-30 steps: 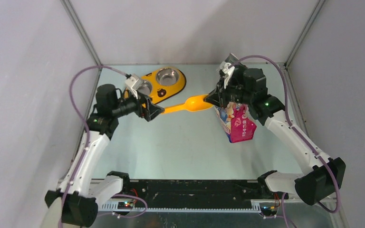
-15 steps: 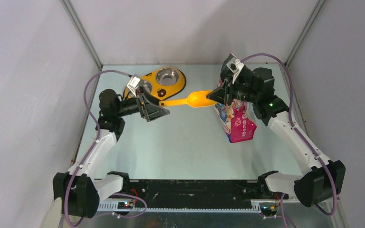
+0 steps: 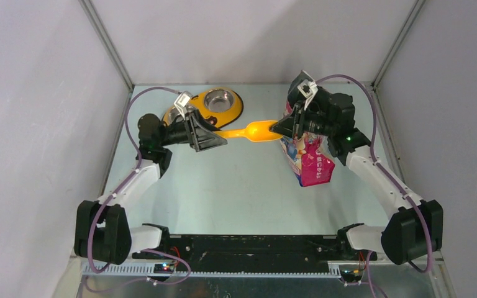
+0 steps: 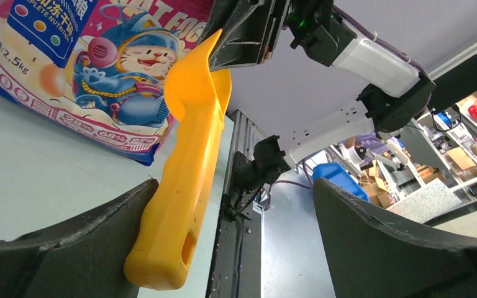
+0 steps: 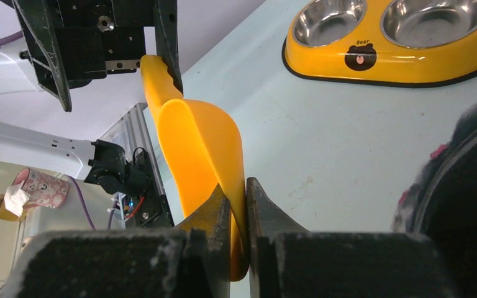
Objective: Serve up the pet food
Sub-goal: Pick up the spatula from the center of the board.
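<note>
Soft even overhead light, faint shadows on worktop (image 3: 242, 186). Mild glare on steel bowls (image 5: 435, 18). Wrist cams wide-angle, edges bent; right claw fingers (image 5: 214, 217) murky at 6 o'clock.

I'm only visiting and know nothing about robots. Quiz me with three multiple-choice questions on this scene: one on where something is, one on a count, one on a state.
1. Where is the yellow double feeder?
A) by the arm bases
B) in a gripper
C) at the far left of the table

2. How many steel bowls sit in it?
A) one
B) two
C) four

3. How is the right gripper on the orange plastic scoop?
A) shut on its bowl rim
B) open above it
C) shut on its handle

Answers:
1 C: the overhead view shows it there.
2 B: the right wrist view shows both.
3 A: its fingers pinch the rim.
</note>
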{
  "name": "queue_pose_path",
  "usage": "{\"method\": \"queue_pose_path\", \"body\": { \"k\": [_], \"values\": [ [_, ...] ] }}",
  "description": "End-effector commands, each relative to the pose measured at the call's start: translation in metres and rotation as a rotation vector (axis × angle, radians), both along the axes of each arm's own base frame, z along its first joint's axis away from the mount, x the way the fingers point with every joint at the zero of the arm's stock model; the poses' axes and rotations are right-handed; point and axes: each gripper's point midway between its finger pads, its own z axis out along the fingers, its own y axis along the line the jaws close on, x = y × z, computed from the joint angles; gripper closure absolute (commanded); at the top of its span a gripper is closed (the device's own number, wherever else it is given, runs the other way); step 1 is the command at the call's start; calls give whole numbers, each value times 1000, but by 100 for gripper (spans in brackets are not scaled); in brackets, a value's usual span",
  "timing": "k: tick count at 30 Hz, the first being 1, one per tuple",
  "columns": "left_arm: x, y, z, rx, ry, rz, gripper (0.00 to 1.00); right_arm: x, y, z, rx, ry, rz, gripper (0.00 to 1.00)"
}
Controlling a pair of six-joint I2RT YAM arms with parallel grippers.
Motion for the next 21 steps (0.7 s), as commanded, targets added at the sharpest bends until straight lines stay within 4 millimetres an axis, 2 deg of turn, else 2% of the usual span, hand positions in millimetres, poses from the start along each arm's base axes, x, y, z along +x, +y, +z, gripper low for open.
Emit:
{"method": "queue_pose_path", "body": {
  "k": [1,6,12,21],
  "values": [
    [1,-1,12,-14,-5,21,6,8,3,2,31,-2,7,100],
    [3,-2,3,-1,37,36,9,11,6,-2,31,12,2,100],
    [-1,-3,8,-9,28,42,15,15,10,-12,55,34,-29,100],
    [-4,-3,11,-14,18,48,22,8,30,-23,32,38,2,100]
  ]
}}
